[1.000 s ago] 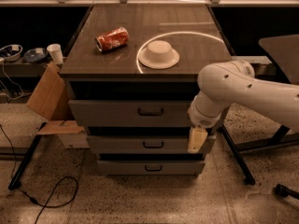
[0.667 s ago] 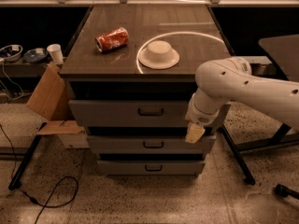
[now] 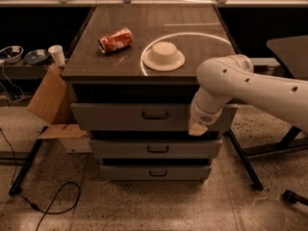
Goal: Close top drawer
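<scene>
Grey top drawer faces camera, long axis sideways — gripper at front.

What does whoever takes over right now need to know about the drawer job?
Gripper: low at the right end of the top drawer front, right of its handle; contact not clear.
Top drawer: pulled out, with a dark gap above its front.
Done: arm placed at the drawer front.
Left: push the drawer fully in.
Red can and white bowl sit on the cabinet top, not involved.
</scene>
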Controlling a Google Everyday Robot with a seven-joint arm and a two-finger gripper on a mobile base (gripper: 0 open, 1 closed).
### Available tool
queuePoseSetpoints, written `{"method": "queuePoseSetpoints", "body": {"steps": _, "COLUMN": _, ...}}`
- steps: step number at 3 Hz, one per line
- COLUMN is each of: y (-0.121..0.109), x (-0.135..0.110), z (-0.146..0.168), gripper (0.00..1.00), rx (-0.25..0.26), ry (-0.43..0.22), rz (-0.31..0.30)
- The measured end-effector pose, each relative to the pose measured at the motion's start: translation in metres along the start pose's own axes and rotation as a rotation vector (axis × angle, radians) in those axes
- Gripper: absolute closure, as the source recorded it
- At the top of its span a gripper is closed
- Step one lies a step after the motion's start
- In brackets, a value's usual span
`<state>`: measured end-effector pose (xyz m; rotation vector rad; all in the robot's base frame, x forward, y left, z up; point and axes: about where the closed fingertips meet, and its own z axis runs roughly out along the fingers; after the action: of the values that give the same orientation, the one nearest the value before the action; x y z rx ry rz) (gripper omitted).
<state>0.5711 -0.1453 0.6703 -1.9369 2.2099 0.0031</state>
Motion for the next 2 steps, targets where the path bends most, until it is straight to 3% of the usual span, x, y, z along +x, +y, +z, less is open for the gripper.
{"method": "queuePoseSetpoints", "body": {"steps": 1, "y": -0.0043, "x": -0.0041, "z": 0.0018, "gripper": 0.31, "rx": -0.002, "ry": 0.0, "rz": 0.005}}
{"method": "queuePoseSetpoints", "body": {"steps": 2, "y": -0.0048, "x": -0.0047, "z": 0.002, "gripper": 0.07, "rx": -0.003, "ry": -0.001, "rz": 0.006}}
